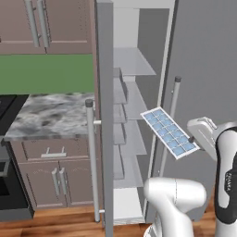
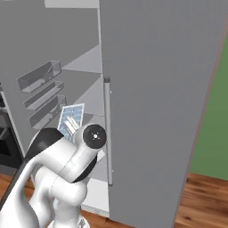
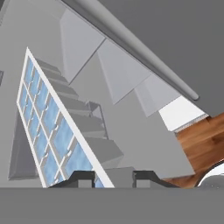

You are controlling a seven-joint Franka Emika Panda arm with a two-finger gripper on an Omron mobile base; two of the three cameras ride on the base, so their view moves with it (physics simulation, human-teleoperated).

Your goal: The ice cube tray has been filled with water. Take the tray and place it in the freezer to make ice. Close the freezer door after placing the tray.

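Gripper [image 3: 113, 177] clamped narrow on one end of ice cube tray [image 1: 169, 132], tilted, in front of open freezer [image 1: 132, 129] shelves. No legible writing except FRANKA on the robot arm.

marble counter [image 1: 51, 118], wooden cabinets [image 1: 51, 166], green wall [image 1: 46, 74]

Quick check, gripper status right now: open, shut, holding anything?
Gripper: shut on the ice cube tray, gripping it by one end and holding it tilted in front of the open freezer.
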